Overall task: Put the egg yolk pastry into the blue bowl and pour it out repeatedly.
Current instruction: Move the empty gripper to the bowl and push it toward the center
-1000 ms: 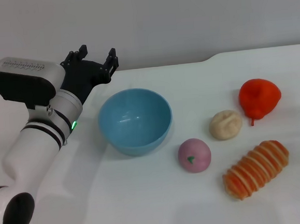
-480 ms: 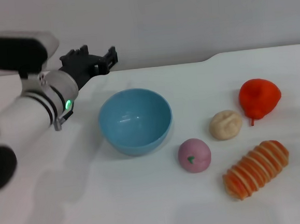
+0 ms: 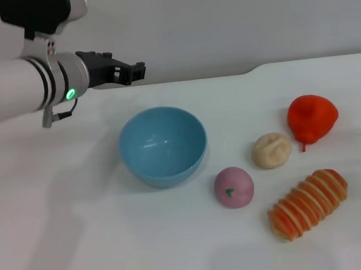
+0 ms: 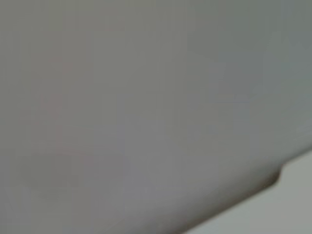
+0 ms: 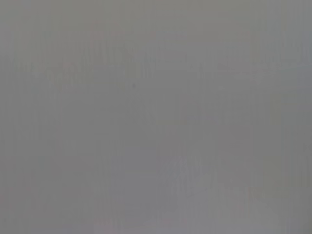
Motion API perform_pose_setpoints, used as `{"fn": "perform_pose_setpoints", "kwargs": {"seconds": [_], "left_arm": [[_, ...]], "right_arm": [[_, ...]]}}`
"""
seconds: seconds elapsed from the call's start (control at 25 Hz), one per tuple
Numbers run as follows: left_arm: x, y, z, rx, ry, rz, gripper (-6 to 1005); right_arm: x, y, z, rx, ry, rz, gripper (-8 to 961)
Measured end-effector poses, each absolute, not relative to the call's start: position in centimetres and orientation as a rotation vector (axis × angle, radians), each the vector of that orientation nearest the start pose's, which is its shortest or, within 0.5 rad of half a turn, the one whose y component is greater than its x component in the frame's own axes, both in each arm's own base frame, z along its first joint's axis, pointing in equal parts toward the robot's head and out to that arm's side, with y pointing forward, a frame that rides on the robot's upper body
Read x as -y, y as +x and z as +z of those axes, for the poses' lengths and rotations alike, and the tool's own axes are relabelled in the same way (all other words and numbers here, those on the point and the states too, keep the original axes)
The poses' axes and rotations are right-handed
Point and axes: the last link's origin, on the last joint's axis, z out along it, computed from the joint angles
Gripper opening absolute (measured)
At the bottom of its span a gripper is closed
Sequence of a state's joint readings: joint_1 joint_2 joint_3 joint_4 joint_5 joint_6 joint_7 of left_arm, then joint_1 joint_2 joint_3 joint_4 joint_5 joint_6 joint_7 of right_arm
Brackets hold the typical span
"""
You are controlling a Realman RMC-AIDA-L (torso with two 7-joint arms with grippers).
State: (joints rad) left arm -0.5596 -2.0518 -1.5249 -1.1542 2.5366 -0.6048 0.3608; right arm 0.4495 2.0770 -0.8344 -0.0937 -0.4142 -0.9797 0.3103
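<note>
Beyond the blue bowl (image 3: 162, 146), our left gripper (image 3: 129, 73), fingers apparently released, empty; pastry (image 3: 272, 150) lies right of the bowl.

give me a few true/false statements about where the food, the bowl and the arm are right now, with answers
1. The blue bowl is empty. True.
2. The egg yolk pastry lies inside the bowl. False: it sits on the table, apart from the bowl, beside the red fruit.
3. The left gripper grips the bowl's rim. False: it hovers above the table behind the bowl, holding nothing.
4. The pink ball lies between the bowl and the striped bread. True.
</note>
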Motion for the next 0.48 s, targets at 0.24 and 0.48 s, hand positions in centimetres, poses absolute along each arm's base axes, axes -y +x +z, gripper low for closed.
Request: {"fn": "perform_pose_setpoints", "kwargs": {"seconds": [0.24,0.48], "left_arm": [[-42.66,-16.46,-1.92,0.781,-2.267,-0.016,686],[-42.98,-16.36,-2.06,0.844,-2.31,0.062,697]], "right_arm": [[-33.47,38.76,2.99,-0.768,-1.374,0.566,736],[-33.44,38.76,2.96,-0.768,-1.374,0.565,736]]}}
